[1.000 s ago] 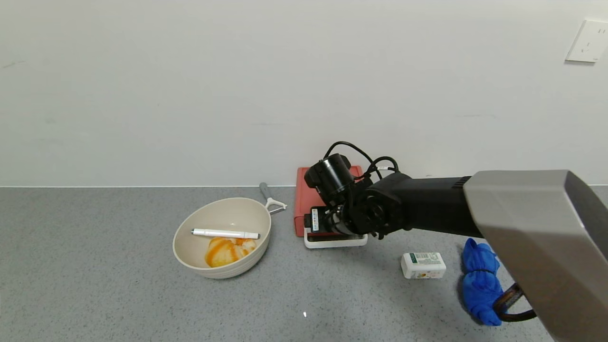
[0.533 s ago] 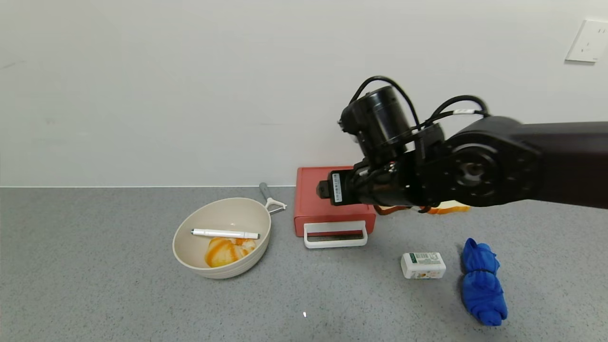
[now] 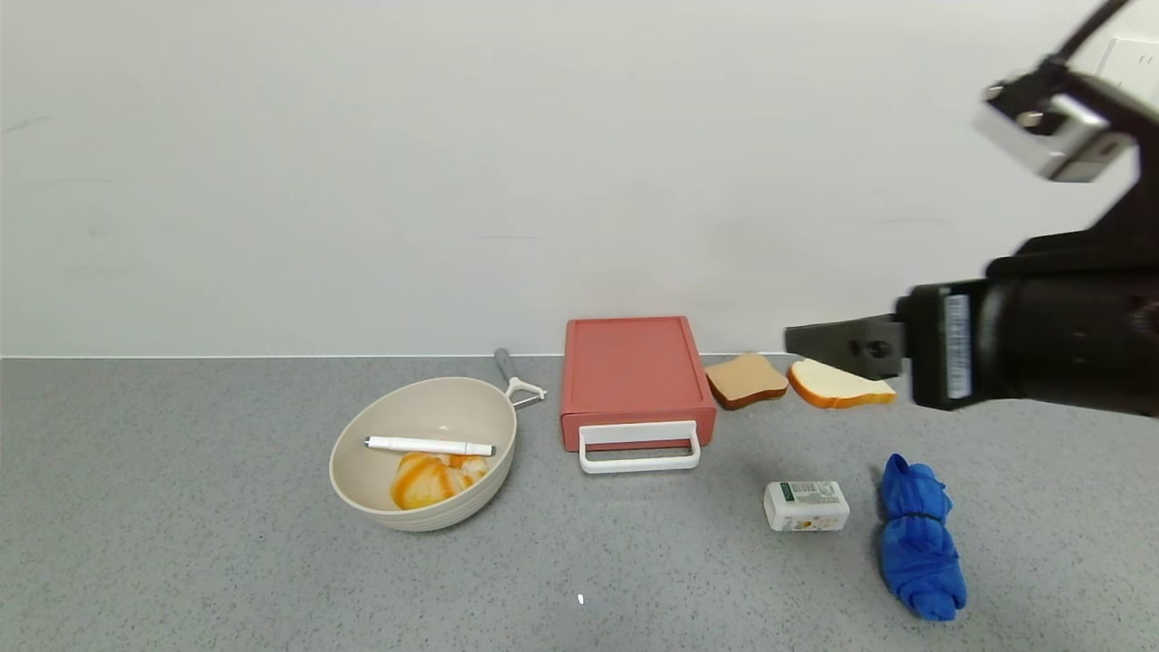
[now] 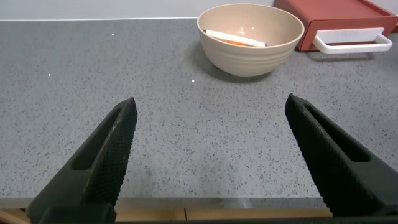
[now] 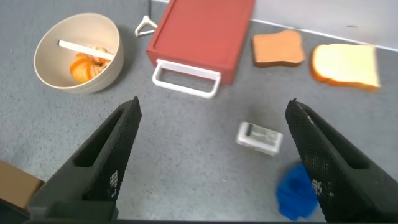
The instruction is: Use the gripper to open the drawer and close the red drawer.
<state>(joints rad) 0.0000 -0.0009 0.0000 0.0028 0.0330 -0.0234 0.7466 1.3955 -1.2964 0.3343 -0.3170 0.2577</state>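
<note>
Red drawer (image 3: 636,378) sits shut on the desk (image 3: 181,507) by the bowl (image 3: 423,451). The right gripper (image 5: 214,158) hangs high to the right of it, fingers wide apart and empty. Only the left wrist view shows the left gripper (image 4: 217,152), low over the desk's near edge, also wide and empty.

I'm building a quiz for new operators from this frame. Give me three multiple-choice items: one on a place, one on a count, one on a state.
1. Where does the white pen lie?
A. in the bowl
B. on the drawer
C. beside the blue cloth

2. How many bread slices lie right of the drawer?
A. one
B. two
C. four

3. How is the right gripper?
A. shut on the handle
B. holding the small box
C. open, raised above the counter, holding nothing

Answers: 1 A, the pen rests across the bowl. 2 B, a brown slice and a pale slice lie there. 3 C, its fingers stand wide apart with nothing between.
</note>
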